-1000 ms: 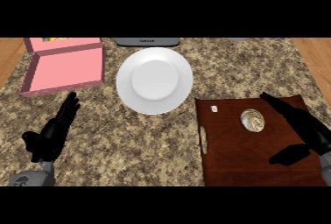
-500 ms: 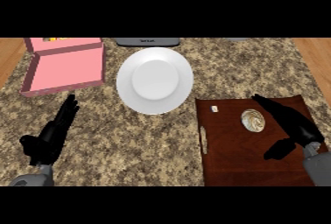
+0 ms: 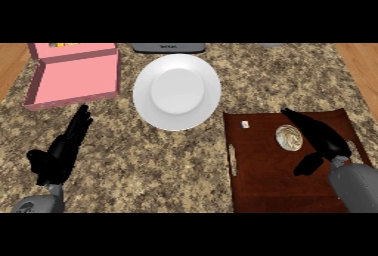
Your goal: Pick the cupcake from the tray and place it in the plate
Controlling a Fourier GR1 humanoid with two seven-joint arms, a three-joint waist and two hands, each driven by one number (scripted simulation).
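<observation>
Cupcake [image 3: 289, 137] sits on the brown tray [image 3: 273, 185], upper middle part of it, right of frame centre. Seen from above: pale swirled top, upright, not lifted.

Right hand [image 3: 319, 137] lies just beside the cupcake on its right side, fingers straight and stretched toward the tray's top edge, thumb hanging down and apart toward the lower left. Hand spread, nothing pinched. Whether the fingers touch the cupcake's side I cannot tell; they are at least right against it in this view.

A small pale speck [image 3: 245, 124] rests near the tray's upper left corner; too small to identify. A thin pale strip [image 3: 233, 160] runs along the tray's left edge.

White plate [image 3: 177, 92] lies above and left of the tray, upper centre of frame, nothing on it. Just apart from the tray's corner.

Left hand [image 3: 63, 150] at lower left, fingers straight and together, resting over the granite counter [image 3: 148, 165].

Pink box [image 3: 74, 75] open at upper left. Dark object [image 3: 167, 47] at top edge behind the plate.

Progress, as I judge it: approach only. Grasp, lift, carry to plate and release all remain.
</observation>
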